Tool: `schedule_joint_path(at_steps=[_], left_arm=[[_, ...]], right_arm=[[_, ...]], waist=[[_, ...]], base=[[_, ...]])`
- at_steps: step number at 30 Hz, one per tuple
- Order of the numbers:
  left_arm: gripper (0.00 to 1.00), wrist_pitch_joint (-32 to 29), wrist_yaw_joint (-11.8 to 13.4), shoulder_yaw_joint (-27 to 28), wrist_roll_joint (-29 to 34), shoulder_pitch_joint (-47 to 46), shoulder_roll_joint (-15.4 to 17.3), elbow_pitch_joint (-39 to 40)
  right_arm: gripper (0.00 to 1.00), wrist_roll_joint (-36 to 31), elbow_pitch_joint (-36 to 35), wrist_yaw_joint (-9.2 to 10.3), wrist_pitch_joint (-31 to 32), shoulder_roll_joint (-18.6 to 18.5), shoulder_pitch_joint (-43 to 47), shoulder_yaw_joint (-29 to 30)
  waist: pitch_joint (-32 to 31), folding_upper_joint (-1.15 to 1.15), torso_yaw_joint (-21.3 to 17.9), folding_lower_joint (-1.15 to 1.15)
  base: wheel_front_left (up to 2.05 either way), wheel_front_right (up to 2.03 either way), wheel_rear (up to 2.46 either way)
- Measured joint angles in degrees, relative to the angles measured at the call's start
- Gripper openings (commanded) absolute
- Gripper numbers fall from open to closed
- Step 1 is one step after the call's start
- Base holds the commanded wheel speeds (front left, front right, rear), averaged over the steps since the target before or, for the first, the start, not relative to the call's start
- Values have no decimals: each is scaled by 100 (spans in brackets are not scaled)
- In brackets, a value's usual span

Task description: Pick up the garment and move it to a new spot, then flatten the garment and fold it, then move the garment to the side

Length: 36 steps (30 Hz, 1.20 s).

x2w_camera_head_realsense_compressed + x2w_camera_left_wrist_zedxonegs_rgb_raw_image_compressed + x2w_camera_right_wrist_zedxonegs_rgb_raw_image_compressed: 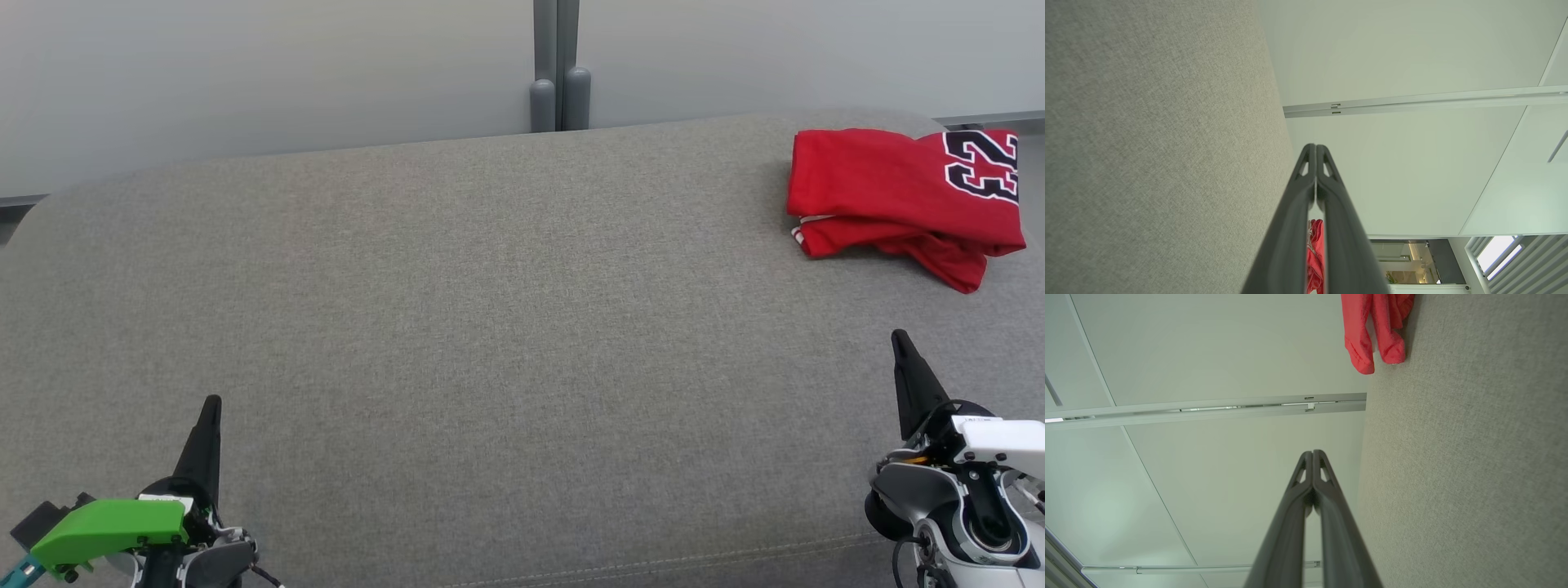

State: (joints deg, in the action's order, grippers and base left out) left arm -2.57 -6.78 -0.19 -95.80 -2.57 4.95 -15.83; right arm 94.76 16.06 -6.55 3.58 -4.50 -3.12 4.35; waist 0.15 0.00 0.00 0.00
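Note:
The garment [902, 200] is a red jersey with a dark, white-edged number, lying folded at the far right of the grey upholstered surface [490, 327]. A strip of the garment [1316, 261] shows through the gap low between my left fingers, and the garment [1374, 328] sits at the top of the right wrist view. My left gripper [211, 403] stands at the lower left, shut and empty, tips together [1315, 146]. My right gripper [899, 336] stands at the lower right, below the garment and apart from it, also shut and empty [1312, 452].
A pale wall [245, 73] rises behind the surface, with a grey vertical post [559, 73] at its middle. The surface's rounded front edge with a seam [653, 563] runs along the bottom. A wide stretch of grey fabric lies between the grippers.

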Motion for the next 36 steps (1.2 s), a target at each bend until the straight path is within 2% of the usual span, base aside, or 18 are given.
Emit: schedule_joint_path(at_steps=[36], left_arm=[[0,-18,-25,15,0,-43,-1,-12]], right_arm=[[0,0,9,-25,2,8,-2,19]], waist=[[-1,0,0,0]], base=[[0,0,0]])
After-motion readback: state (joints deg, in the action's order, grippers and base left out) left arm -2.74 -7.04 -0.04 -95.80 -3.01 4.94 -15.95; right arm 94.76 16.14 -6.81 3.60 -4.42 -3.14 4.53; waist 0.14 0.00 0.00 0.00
